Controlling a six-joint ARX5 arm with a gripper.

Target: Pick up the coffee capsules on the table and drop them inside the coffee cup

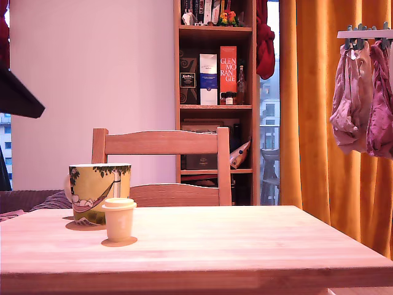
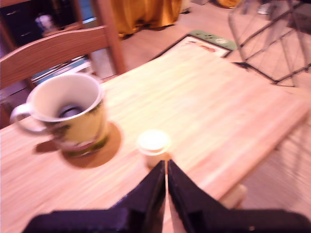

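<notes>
Now my gripper (image 2: 166, 170), fingers pressed together and empty, sits low in the frame; the cream capsule (image 2: 154, 142) stands upright just above, mug (image 2: 73, 116) upper left.

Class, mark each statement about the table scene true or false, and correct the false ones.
1. The cream capsule stands upright on the table. True.
2. The cream capsule is inside the mug. False: it stands on the table beside the mug.
3. Something dark lies inside the mug. True.
4. The gripper is clamped on the cream capsule. False: its fingers are closed together, holding nothing, with the capsule just beyond them.
5. A wooden chair stands behind the table. True.
</notes>
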